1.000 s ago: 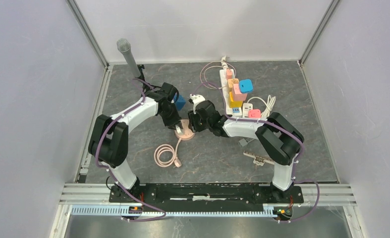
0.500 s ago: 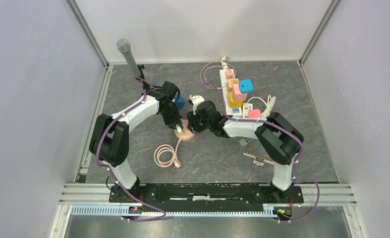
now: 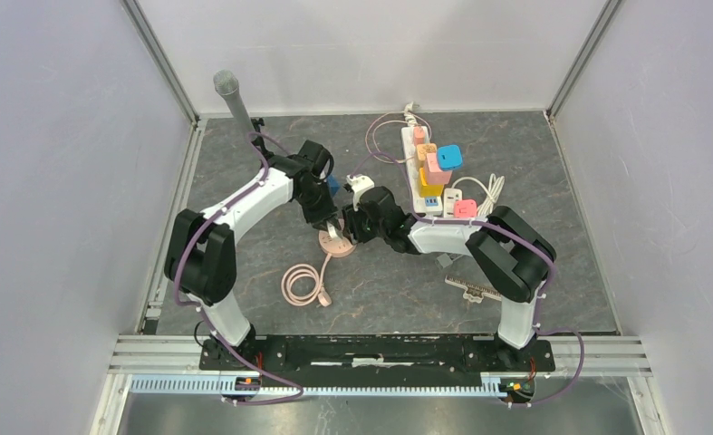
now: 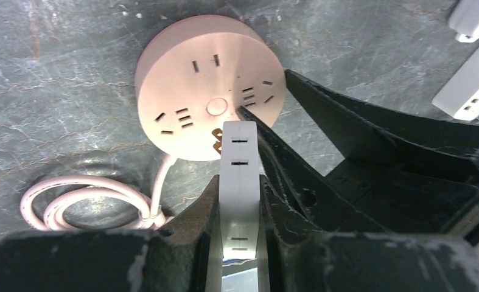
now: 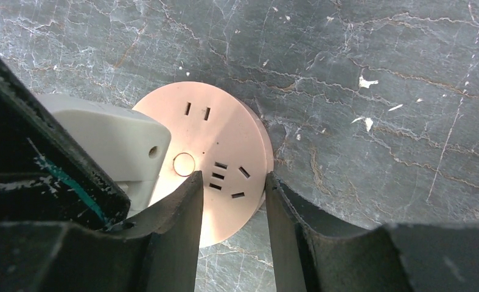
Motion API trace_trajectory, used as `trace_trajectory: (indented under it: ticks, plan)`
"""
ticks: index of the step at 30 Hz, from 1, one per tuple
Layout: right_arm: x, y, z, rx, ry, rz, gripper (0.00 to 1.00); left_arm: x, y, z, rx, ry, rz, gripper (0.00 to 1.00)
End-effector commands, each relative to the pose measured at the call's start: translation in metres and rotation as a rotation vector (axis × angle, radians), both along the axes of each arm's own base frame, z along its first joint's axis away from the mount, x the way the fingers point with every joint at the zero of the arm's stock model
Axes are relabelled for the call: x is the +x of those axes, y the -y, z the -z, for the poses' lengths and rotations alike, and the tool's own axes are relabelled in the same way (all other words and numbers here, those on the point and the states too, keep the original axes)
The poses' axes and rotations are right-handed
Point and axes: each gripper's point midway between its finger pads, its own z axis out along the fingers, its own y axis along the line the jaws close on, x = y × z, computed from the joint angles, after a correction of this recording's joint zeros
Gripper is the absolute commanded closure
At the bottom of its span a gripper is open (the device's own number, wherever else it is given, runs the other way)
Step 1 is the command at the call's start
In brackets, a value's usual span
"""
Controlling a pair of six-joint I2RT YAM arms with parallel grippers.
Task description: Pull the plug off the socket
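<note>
Pink cable [image 3: 303,283] lies coiled on the grey stone-patterned table [image 3: 380,290], nearest the arm bases. It runs up to a round pink socket disc [image 3: 337,243] lying flat at mid-table. A grey toothed strip [image 3: 472,288] sits well off to the right on the near side.

Both arms meet over the disc. The left gripper [image 4: 240,188] comes in from the left and is clamped tight on a white rectangular plug [image 4: 239,158], one finger flat on each side. The plug is held upright above the far half of the socket's face. Its brass prongs [image 4: 216,140] show bare under its end, just beside the centre button. I cannot tell if their tips touch the slots.

The right gripper [image 5: 229,177] reaches in from the right with its fingers partly apart. One fingertip [image 5: 185,201] rests over the disc's face near the centre and the other sits at the disc's rim, with the right edge of the socket between them.

Farther back and to the right lies a long white power strip [image 3: 412,156] loaded with blue, pink and yellow adapters. A small blue block [image 3: 333,185] peeks out behind the left arm. A grey cylindrical post [image 3: 235,100] leans at the far left corner.
</note>
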Motion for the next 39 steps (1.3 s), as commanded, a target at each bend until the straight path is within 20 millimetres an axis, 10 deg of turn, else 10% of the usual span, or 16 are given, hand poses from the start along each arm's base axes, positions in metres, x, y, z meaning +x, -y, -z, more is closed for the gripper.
trace_trajectory:
  ticks: [1, 19, 34, 39]
  plan:
    - [-0.073, 0.073, 0.092, -0.361, -0.272, -0.056, 0.54, -0.002, -0.014, -0.01, 0.047, 0.061, 0.031, 0.98]
    - [-0.014, -0.021, -0.059, -0.032, -0.146, -0.154, 0.36, 0.062, -0.088, -0.001, -0.117, 0.198, -0.279, 0.98]
    - [0.015, 0.035, -0.119, 0.071, -0.06, -0.013, 0.3, 0.091, -0.092, 0.039, -0.255, 0.085, -0.218, 0.78]
    - [0.019, 0.053, -0.124, 0.068, -0.051, 0.023, 0.29, 0.085, -0.112, 0.055, -0.162, 0.032, -0.24, 0.54]
